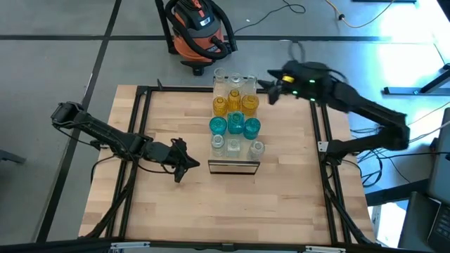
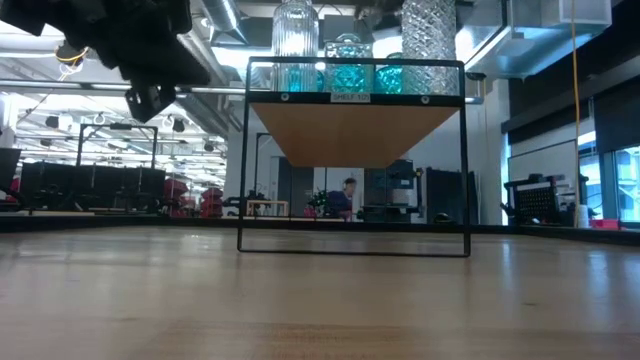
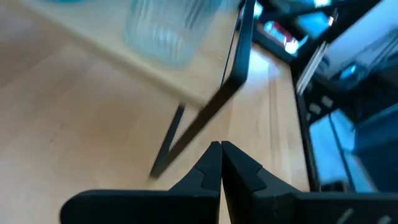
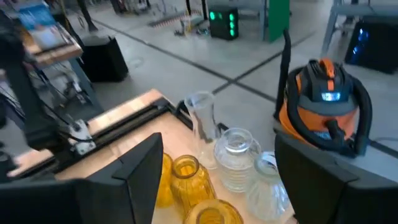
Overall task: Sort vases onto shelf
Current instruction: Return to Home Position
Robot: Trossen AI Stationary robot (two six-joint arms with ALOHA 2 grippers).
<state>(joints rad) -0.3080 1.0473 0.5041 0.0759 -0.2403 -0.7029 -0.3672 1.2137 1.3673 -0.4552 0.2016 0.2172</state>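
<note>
- Jaws first: how do they stand on each side?
- The left jaws are clenched, tips pressed together with nothing between them. At the end of the left arm they hang over the table, near the shelf, off its near left corner and apart from it. The right jaws are spread wide and grasp nothing. The right arm carries them by the table's far edge, just beside the shelf's far right end.
- And the big things?
- The table is the largest, light wood with a black frame. On the floor beyond its far edge stands an orange-and-black vacuum. Next comes the shelf, long and narrow, in the middle of the table. It runs from the far edge toward the near side, with its dark front edge nearest.
- Where are the vases?
- All twelve stand on the shelf top, in four rows of three. At the far end are clear vases, then amber-yellow vases, then teal vases. A second clear row sits just behind the dark front edge. From table height, the teal ones show behind two ribbed clear ones.
</note>
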